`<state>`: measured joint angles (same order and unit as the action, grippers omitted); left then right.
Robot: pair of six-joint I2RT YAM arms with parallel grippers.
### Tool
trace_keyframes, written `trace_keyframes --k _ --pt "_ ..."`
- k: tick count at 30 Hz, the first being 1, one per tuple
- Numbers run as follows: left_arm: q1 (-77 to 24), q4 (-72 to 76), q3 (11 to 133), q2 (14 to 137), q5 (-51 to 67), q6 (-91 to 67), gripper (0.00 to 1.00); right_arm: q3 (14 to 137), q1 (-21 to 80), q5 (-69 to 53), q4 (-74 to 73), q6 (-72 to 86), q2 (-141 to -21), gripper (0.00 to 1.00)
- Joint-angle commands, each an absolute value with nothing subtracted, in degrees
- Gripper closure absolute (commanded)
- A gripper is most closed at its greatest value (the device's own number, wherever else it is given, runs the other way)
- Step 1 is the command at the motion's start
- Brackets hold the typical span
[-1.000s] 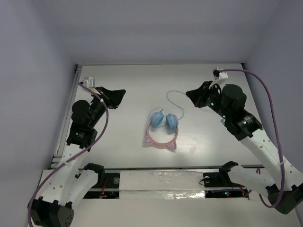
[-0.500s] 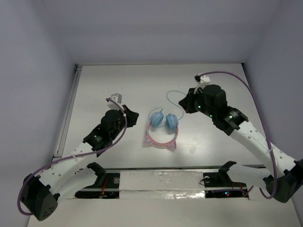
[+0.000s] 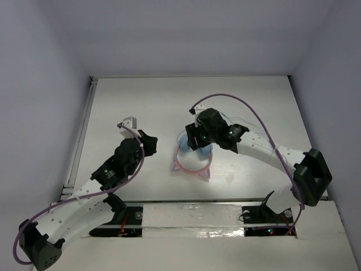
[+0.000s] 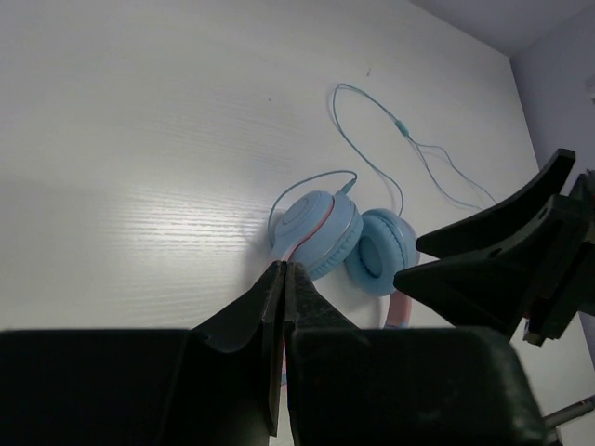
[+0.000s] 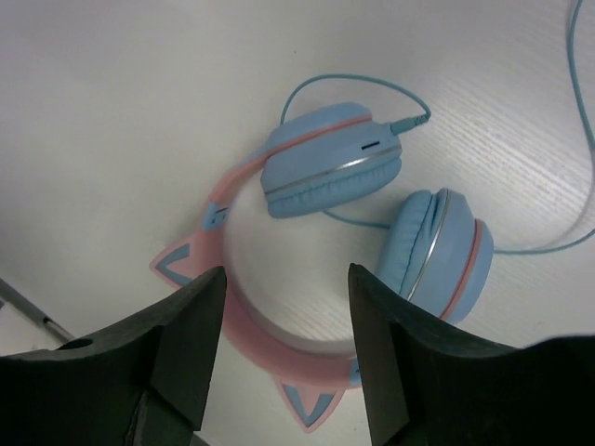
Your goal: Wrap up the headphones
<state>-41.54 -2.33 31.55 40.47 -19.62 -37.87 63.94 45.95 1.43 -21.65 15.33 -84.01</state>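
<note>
Pink cat-ear headphones with round light-blue ear cups lie at the centre of the top view on the white wood-grain table. Their thin blue cable trails toward the upper right. The right pincer stands wide over the headband. The left pincer, pressed together and empty, sits just left of them.

headphones: 1 | ear cups: 2 | cable: 1 | table: 1
</note>
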Motion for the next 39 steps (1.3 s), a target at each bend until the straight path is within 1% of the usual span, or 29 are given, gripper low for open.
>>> trace_keyframes --k 1,4,5,7,8,9,11,12,14,15,16,18,21,23,24,25,26,27,29,33,36,39 --pt "-41.7 -4.3 35.4 38.9 -22.8 -35.2 1.0 69.1 46.3 -4.9 -18.8 8.3 -85.7 0.38" --pt "-41.7 -7.1 39.2 37.3 -23.9 -33.1 0.99 70.9 46.9 -11.2 -17.0 2.6 -87.4 0.39" --pt "-41.7 -7.7 42.1 36.3 -24.3 -32.3 0.99 71.9 46.9 -12.1 -17.0 2.0 -88.2 0.42" --pt "-41.7 -9.7 45.2 35.6 -26.1 -29.5 0.96 77.9 46.9 -13.2 -21.6 1.2 -92.3 0.64" --pt "-41.7 -10.5 48.0 34.9 -26.6 -28.6 0.96 79.5 46.9 -12.1 -22.8 1.0 -93.5 0.79" --pt "-41.7 -11.0 49.1 34.7 -27.1 -27.1 0.95 80.4 46.9 -10.6 -23.7 0.9 -94.3 1.0" --pt "-41.7 -12.3 50.8 33.6 -27.5 -26.3 0.94 80.0 46.9 -5.8 -23.4 0.6 -95.2 1.0" --pt "-41.7 -12.3 50.8 33.1 -27.3 -26.0 0.94 79.4 46.9 -3.8 -22.5 0.7 -95.4 0.86" --pt "-41.7 -12.3 49.9 31.8 -26.9 -26.0 0.93 78.7 46.9 -0.3 -22.8 -2.3 -96.3 0.62" --pt "-41.7 -12.3 49.6 31.6 -26.8 -26.0 0.93 78.7 46.9 -0.3 -23.4 -4.5 -96.7 0.51" --pt "-41.7 -12.4 49.3 31.4 -26.7 -26.1 0.93 78.7 46.9 -0.3 -23.7 -5.6 -96.9 0.38" --pt "-41.7 -12.7 49.1 31.1 -26.6 -26.0 0.93 80.0 46.9 -3.4 -26.9 -8.9 -98.2 0.34" --pt "-41.7 -13.5 49.7 30.7 -26.8 -25.5 0.93 80.0 46.9 -4.0 -26.8 -11.3 -98.6 0.27" --pt "-41.7 -13.6 49.7 30.2 -27.2 -25.1 0.93 81.6 46.9 -4.7 -29.3 -12.0 -99.9 0.22" --pt "-41.7 -13.6 49.5 29.9 -27.3 -25.1 0.93 83.3 46.9 -4.5 -31.0 -12.1 -100.7 0.22" --pt "-41.7 -13.4 49.3 29.6 -27.5 -25.0 0.93 83.9 46.9 -4.0 -31.5 -12.1 -102.5 0.18" --pt "-41.7 -13.3 48.9 29.4 -27.5 -25.0 0.93 84.4 46.9 -2.5 -31.6 -12.1 -103.2 0.17" --pt "-41.7 -13.2 48.8 29.4 -27.4 -25.0 0.93 84.7 46.9 -1.5 -31.5 -12.0 -103.9 0.13" --pt "-41.7 -13.2 48.6 29.5 -27.2 -25.0 0.93 86.0 46.9 -0.8 -32.1 -12.0 -105.7 0.13" --pt "-41.7 -13.2 48.2 29.4 -27.7 -25.0 0.92 88.5 46.9 -3.3 -34.9 -13.3 -107.9 0.13" --pt "-41.7 -13.0 48.1 29.4 -27.6 -25.1 0.92 90.3 46.9 -1.2 -37.8 -14.6 -110.3 0.13" --pt "-41.7 -12.7 47.9 29.2 -27.7 -25.1 0.92 92.5 46.9 -1.8 -40.7 -15.8 -112.7 0.12"
